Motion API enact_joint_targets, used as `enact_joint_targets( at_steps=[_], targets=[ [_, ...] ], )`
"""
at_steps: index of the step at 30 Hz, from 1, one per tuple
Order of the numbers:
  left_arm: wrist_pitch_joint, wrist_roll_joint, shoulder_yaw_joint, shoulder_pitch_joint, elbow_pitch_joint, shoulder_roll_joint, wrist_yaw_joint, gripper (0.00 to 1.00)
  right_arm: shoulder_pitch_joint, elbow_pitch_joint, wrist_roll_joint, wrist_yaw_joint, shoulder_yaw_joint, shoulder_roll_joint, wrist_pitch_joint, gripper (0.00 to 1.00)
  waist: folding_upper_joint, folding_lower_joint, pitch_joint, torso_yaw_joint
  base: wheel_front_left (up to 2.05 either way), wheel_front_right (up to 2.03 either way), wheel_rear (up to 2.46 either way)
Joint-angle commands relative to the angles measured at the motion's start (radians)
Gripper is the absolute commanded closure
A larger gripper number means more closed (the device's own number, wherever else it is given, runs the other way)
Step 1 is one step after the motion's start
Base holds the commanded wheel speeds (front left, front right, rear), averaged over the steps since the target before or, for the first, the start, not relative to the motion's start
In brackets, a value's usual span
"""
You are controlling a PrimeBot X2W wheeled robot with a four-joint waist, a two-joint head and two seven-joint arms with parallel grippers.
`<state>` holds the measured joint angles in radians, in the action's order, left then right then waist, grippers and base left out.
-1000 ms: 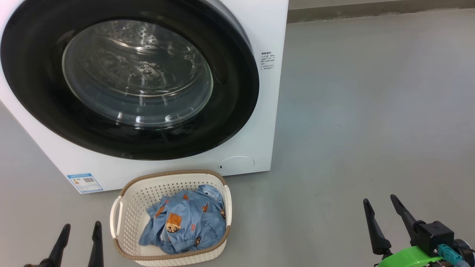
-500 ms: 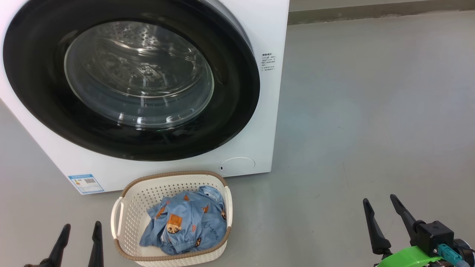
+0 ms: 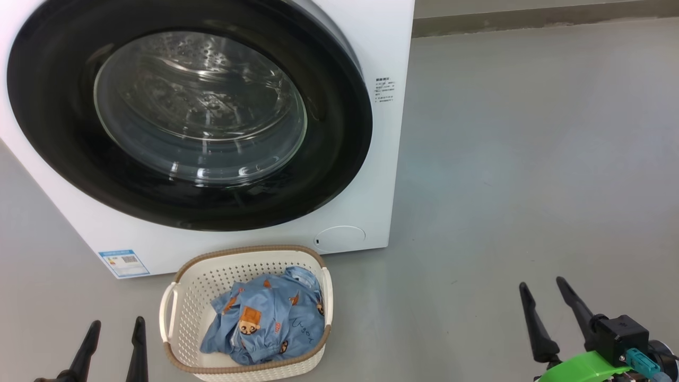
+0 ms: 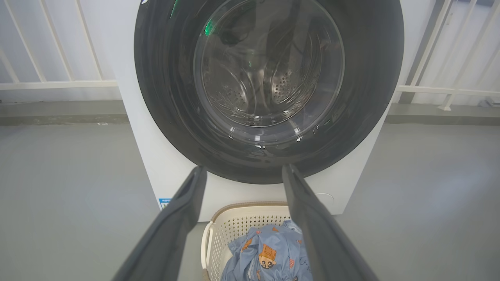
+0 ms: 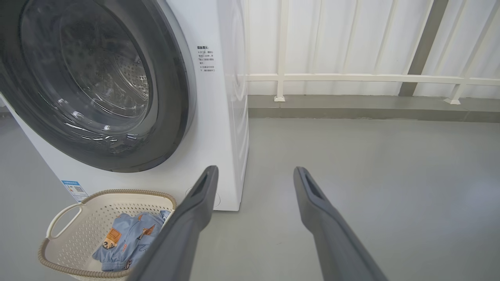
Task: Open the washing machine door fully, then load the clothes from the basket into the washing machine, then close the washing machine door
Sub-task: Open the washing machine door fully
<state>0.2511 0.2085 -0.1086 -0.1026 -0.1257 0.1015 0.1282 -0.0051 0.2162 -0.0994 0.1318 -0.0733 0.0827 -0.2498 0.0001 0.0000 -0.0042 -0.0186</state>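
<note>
The white washing machine [image 3: 382, 159] stands ahead with its round black-rimmed glass door [image 3: 199, 109] shut against the front. On the floor just before it sits the cream perforated basket [image 3: 185, 286] holding the light blue printed clothes [image 3: 268, 318]. My left gripper [image 3: 116, 324] is open, low at the left of the basket. My right gripper [image 3: 541, 286] is open over bare floor, well right of the basket. In the left wrist view the door [image 4: 269, 78] lies straight ahead between my fingers [image 4: 183, 210], the basket [image 4: 234, 226] below. The right wrist view has the machine [image 5: 218, 117] and basket [image 5: 78, 218] at left.
Grey floor [image 3: 530, 159] spreads to the right of the machine. A white railing [image 5: 371, 78] on a low kerb runs behind it. A small blue label [image 3: 123, 262] and a round service cap [image 3: 339, 239] sit on the machine's lower front.
The whole head picture has drifted slightly right and down, so the camera moved a little. Both grippers, the basket and the door keep their places.
</note>
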Motion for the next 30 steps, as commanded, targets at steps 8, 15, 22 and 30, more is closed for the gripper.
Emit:
enact_joint_targets(
  at_steps=[8, 15, 22, 30],
  targets=[
    [0.011, 0.005, -0.037, 0.023, 0.026, 0.014, 0.003, 0.0, -0.015, -0.041, -0.012, -0.001, 0.032, 0.011, -0.012, 1.0, -0.0001, 0.0, 0.001, 0.001, 0.0, 0.0, 0.0],
    [0.011, 0.008, -0.039, 0.018, 0.027, 0.013, 0.003, 0.0, -0.012, -0.053, -0.025, -0.001, 0.025, 0.007, -0.012, 1.0, -0.0001, 0.0, 0.002, 0.002, 0.0, 0.0, 0.0],
    [0.011, 0.011, -0.042, 0.008, 0.029, 0.011, 0.003, 0.0, -0.015, -0.071, -0.078, -0.001, -0.009, -0.009, -0.012, 1.0, -0.0001, 0.0, 0.008, 0.0, 0.0, 0.0, 0.0],
    [0.011, 0.015, -0.051, -0.006, 0.029, 0.006, 0.003, 0.0, -0.038, -0.064, -0.236, -0.001, -0.046, -0.022, -0.012, 1.0, -0.0001, 0.0, 0.02, -0.004, 0.0, 0.0, 0.0]
  ],
)
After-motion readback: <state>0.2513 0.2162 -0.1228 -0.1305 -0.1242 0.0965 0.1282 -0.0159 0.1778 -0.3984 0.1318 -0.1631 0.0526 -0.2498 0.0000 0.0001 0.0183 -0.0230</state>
